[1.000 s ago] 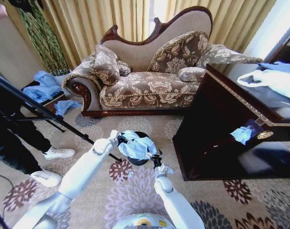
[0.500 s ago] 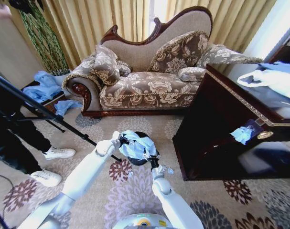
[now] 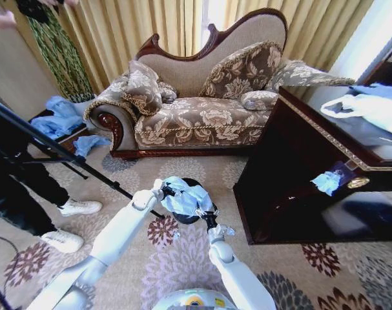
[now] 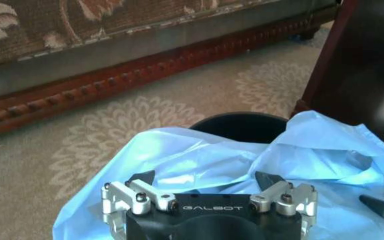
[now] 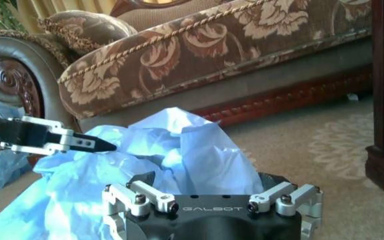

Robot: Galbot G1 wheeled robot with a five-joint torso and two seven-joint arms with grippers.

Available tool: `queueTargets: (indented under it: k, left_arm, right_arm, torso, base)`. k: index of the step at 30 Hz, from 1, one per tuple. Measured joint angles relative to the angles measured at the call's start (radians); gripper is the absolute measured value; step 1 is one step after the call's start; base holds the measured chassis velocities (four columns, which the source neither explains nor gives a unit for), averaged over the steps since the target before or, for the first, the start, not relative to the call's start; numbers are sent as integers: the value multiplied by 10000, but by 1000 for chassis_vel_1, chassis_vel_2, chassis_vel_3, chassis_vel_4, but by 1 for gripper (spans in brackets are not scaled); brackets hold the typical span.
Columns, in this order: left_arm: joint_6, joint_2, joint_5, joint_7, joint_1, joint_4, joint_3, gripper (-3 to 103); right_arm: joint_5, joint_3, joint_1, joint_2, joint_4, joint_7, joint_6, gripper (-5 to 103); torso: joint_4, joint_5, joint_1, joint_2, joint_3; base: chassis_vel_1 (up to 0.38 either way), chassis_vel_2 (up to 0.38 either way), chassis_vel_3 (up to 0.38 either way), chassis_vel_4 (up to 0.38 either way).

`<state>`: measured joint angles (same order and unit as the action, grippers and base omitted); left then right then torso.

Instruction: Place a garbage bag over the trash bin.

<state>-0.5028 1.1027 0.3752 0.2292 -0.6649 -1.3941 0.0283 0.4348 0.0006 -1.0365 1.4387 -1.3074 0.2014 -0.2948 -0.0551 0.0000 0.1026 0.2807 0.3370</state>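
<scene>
Both arms outstretched, claws at garbage bag [image 3: 185,199]

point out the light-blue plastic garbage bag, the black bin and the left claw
thin light-blue plastic garbage bag [image 3: 185,197]: head view, crumpled middle
glossy black cylindrical trash bin [image 4: 240,126]: left wrist view, exposed rim
left claw [image 5: 92,145]: right wrist view, fingertips at the bag

Head view: high, facing forward and down across carpet [image 3: 183,265] toward sofa [image 3: 202,116]. Wrist views: low, close behind each gripper, facing sofa base. All three share garbage bag [image 3: 185,197] over trash bin [image 4: 242,126].
</scene>
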Motion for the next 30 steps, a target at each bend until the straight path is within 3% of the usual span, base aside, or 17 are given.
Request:
queueTargets:
  k: [10, 14, 16, 18, 23, 26, 30]
  left_arm:
    - [87, -155, 19, 75, -140, -341, 85, 100]
    - [-544, -129, 150, -178, -302, -798, 110, 100]
    - [-1034, -89, 215, -597, -397, -1075, 86, 100]
    - [-1116, -87, 152, -616, -404, -1121, 81, 100]
    - [-1272, -299, -840, 174, -3, -928, -297, 100]
    - [-1157, -322, -985, 368, 204, -731, -489, 100]
    - [-541, -260, -1693, 981, 891, 94, -1019, 100]
  right_arm:
    - [-80, 147, 54, 77, 275, -104, -92, 100]
    - [-106, 164, 67, 128, 324, -105, -125, 100]
    - [-121, 138, 54, 116, 297, -105, -125, 100]
    - [-129, 134, 51, 112, 289, -105, -125, 100]
    - [-148, 141, 44, 88, 266, -105, -141, 100]
    - [-156, 148, 44, 89, 269, -106, -156, 100]
    - [-168, 156, 41, 99, 283, -108, -178, 100]
  torso:
    - [0, -1, 0, 0, 0]
    - [0, 0, 0, 0, 0]
    - [0, 0, 0, 0, 0]
    - [0, -1, 0, 0, 0]
    - [0, 2, 0, 0, 0]
    - [1, -2, 1, -1, 1]
    - [0, -1, 0, 0, 0]
  base:
    - [0, 0, 0, 0]
    - [0, 0, 0, 0]
    - [0, 0, 0, 0]
    - [0, 0, 0, 0]
    - [0, 0, 0, 0]
    - [0, 0, 0, 0]
    - [0, 0, 0, 0]
